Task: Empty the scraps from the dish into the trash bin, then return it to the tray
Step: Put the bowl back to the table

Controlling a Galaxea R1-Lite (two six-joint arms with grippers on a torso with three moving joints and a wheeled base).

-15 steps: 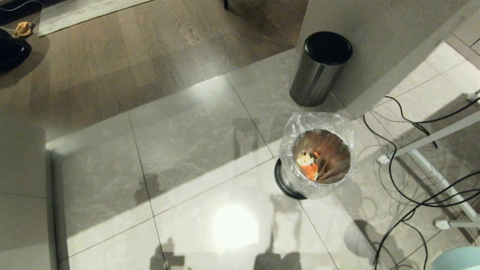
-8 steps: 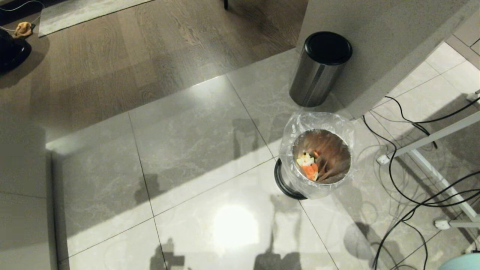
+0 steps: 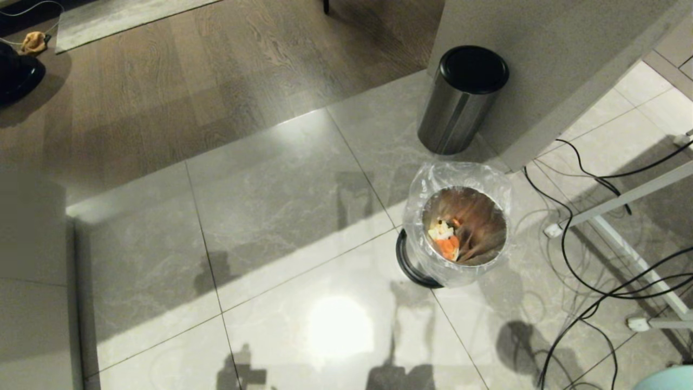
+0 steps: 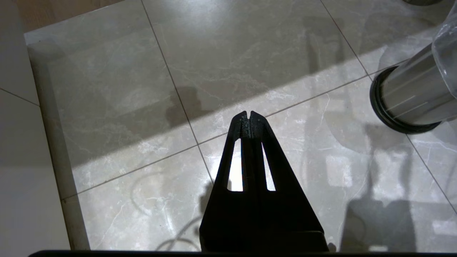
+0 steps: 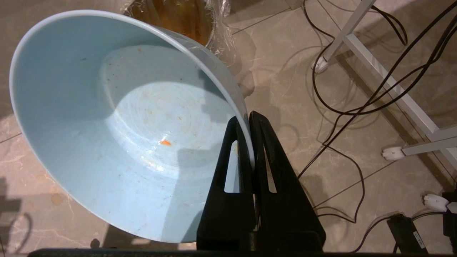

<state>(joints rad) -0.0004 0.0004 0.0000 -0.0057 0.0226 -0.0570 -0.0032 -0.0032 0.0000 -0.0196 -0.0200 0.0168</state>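
right gripper (image 5: 249,119) pinches emptied dish (image 5: 107,117) rim; scraps (image 3: 445,238) in trash bin (image 3: 460,173)

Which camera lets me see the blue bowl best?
The right wrist view: the dish fills it, tipped toward the camera, nearly empty, its rim pinched by the right gripper. The head view catches only a pale blue sliver at the bottom corner. The left wrist view shows none of it.

We hold our right gripper (image 5: 249,119) clamped with fingers pressed together at near right, while our left gripper (image 4: 249,115) hangs closed and empty.
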